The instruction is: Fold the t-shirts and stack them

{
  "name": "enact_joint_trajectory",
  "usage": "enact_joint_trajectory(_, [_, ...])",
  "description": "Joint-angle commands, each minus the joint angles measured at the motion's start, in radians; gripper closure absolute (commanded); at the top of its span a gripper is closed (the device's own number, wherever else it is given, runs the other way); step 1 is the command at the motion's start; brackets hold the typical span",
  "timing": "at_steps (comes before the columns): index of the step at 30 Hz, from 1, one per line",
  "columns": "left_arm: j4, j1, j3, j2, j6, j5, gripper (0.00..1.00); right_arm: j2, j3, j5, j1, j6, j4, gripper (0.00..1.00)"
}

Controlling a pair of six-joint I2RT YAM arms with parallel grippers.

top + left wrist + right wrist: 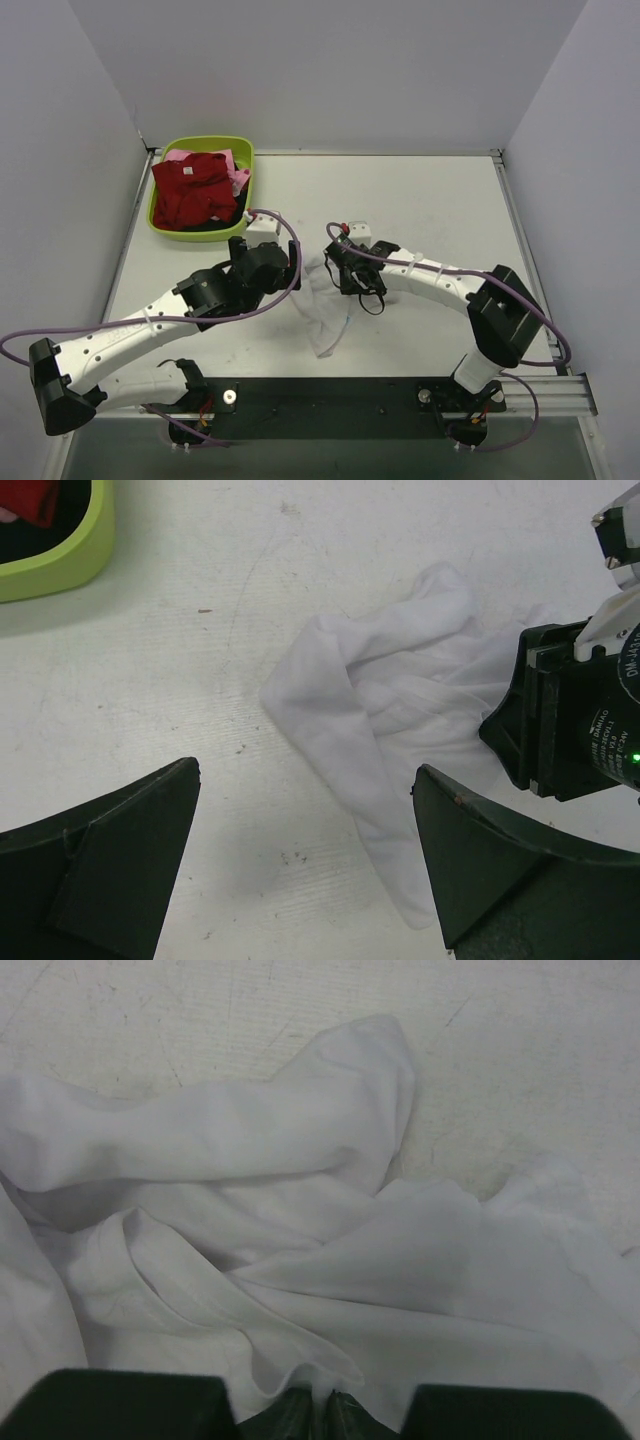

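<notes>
The white t-shirt (322,310) lies crumpled in a narrow heap on the desk (420,200), near its middle and a little toward the near edge, between the two arms. It is thin, limp cloth, bunched into soft overlapping folds. I judge it light and not fragile, but floppy: lifted at one point it will hang and drag rather than open out. A sound hold would be on an outer edge, at a hem corner or a shoulder, one arm to each, so the cloth can be drawn flat before folding.

The right claw (312,1410) sits at about 2 o'clock of the heap. Its jaws are pressed together with a fold of the shirt running in between them, so it appears to be pinching the cloth. The left claw (305,775) hovers at about 10 o'clock, jaws spread wide and holding nothing.

Farther off at 10 o'clock, a dark red t-shirt (195,190) and a pink t-shirt (238,172) lie bundled in the lime-green basin (210,143), unfolded.
</notes>
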Motion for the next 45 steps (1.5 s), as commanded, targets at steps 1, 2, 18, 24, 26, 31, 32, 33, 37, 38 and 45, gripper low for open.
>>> enact_joint_trajectory(1, [-0.003,0.0,-0.001,-0.033,0.005,-0.032,0.03,0.022,0.05,0.012,0.003,0.014,-0.006,0.94])
enact_joint_trajectory(2, [-0.003,0.001,-0.003,-0.033,0.007,-0.033,0.03,0.03,0.053,0.011,0.005,0.014,-0.006,1.0])
enact_joint_trajectory(18, [0.016,0.03,-0.012,-0.042,-0.001,-0.038,0.03,0.012,0.941,0.184,0.017,-0.359,-0.37,1.0])
enact_joint_trajectory(24, [0.045,0.05,-0.012,-0.055,0.01,-0.021,0.02,-0.052,1.187,0.187,0.103,-0.429,-0.52,1.0])
enact_joint_trajectory(26, [0.071,0.061,-0.018,-0.056,0.018,-0.007,0.02,-0.163,1.127,0.261,0.132,-0.423,-0.519,1.0])
enact_joint_trajectory(31, [0.121,0.07,-0.012,-0.027,0.036,0.037,0.02,-0.455,0.789,0.38,0.146,-0.318,-0.52,1.0])
enact_joint_trajectory(32, [0.143,0.07,-0.009,-0.023,0.038,0.048,0.02,-0.491,0.741,0.402,0.146,-0.295,-0.537,1.0])
enact_joint_trajectory(33, [0.155,0.07,-0.009,-0.007,0.039,0.056,0.03,-0.526,0.704,0.455,0.149,-0.261,-0.555,1.0])
enact_joint_trajectory(37, [0.23,0.066,-0.003,0.056,0.051,0.117,0.02,-0.675,0.585,0.592,0.147,-0.123,-0.658,1.0])
enact_joint_trajectory(38, [0.256,0.064,-0.001,0.074,0.051,0.128,0.03,-0.686,0.573,0.623,0.147,-0.08,-0.71,1.0])
enact_joint_trajectory(45, [0.299,0.038,0.057,0.226,0.05,0.165,0.02,-0.689,0.61,0.753,0.14,-0.033,-0.792,1.0])
